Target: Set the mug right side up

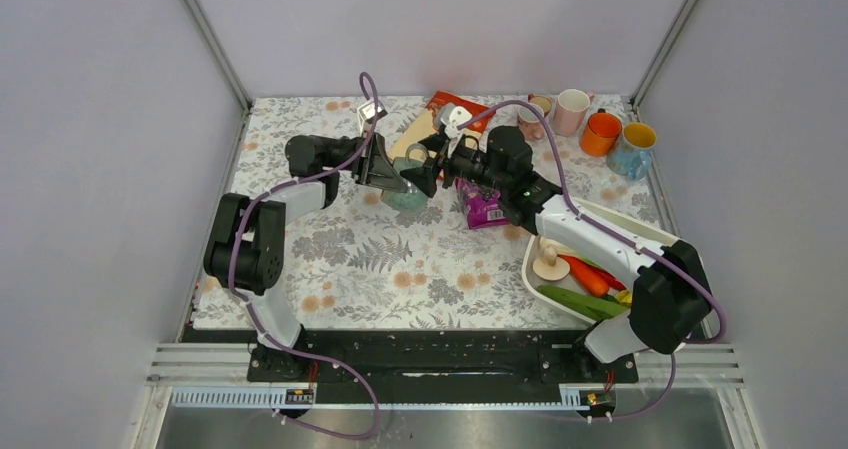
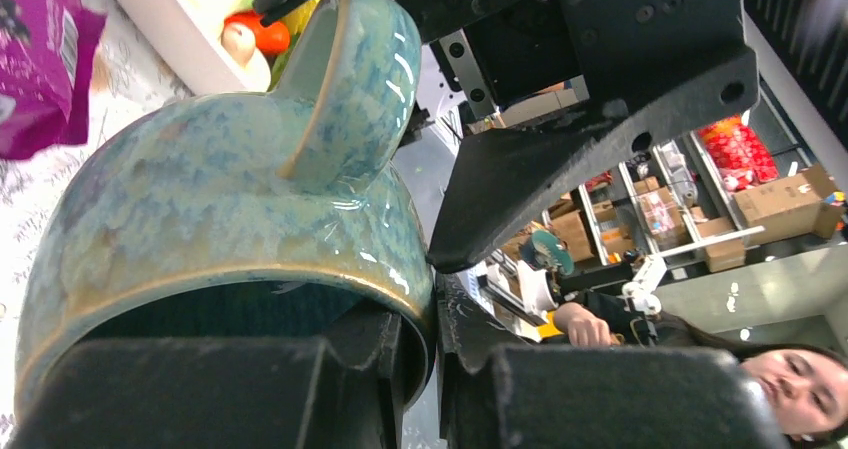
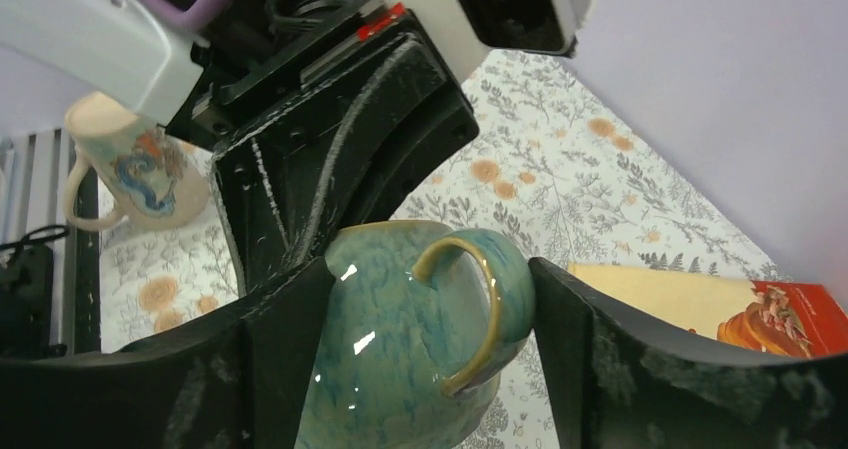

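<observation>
**Item: blue-green mug, mid-turn, held between two arms**

Location: the mug [image 1: 405,194] is at the middle of the flowered counter [image 1: 400,269], toward the back. The two arms meet there, and a purple packet [image 1: 483,209] lies just to its right.

Condition: not yet right side up. The mug lies roughly on its side, its mouth toward the left arm and its handle toward the right arm's camera. From where I stand it looks lifted off the counter, though no view shows the underside plainly.

Progress: I judge the task about halfway. The mug is gripped and tipped. What remains is to swing the mouth upward, set the base down and let go.

Left gripper [image 2: 430,369]: the jaws are clenched on the rim, one finger inside the mouth and one outside the wall. The forearm runs level, reaching in from the left.

Right gripper [image 3: 430,299]: the jaws are spread wide on either side of the body and handle, close against both. I cannot tell whether they press or only bracket. The arm stretches on a diagonal from its base at the near right, passing above a white tray [image 1: 530,269] of vegetables.
</observation>
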